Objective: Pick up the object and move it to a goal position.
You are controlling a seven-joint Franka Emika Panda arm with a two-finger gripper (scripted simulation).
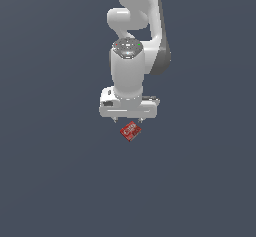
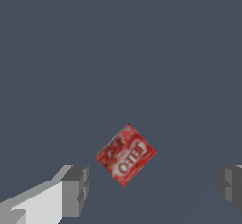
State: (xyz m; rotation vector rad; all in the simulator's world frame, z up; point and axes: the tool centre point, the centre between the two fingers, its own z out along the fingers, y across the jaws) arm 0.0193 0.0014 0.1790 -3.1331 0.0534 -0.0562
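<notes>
Red box [image 1: 130,131] lies flat on the grey floor [image 1: 50,181], rotated about 45° to the finger line, whitish label face up. It sits just below the gripper [image 1: 128,118] in the exterior view; in the wrist view the box [image 2: 126,155] is between the two fingers, nearer one fingertip [image 2: 75,190] than the other, touching neither.

Gripper is wide open and holds nothing. The gap looks much wider than the box. How high the tips are above the floor I can't tell.

Handling, my read: small, rigid, light, carton-like. It should not deform under a pinch. The printed faces are probably smooth, so it may slip if caught on corners. It is thin, so the fingers need to go nearly to the floor to get any side wall.

Grasp point: two opposite flat sides, across the narrow dimension, pads centred on the box. With the present yaw the pads would meet corners and spin it. I'd rotate the wrist to square up, centre over the box, then descend.

No goal marker is visible in either view.
</notes>
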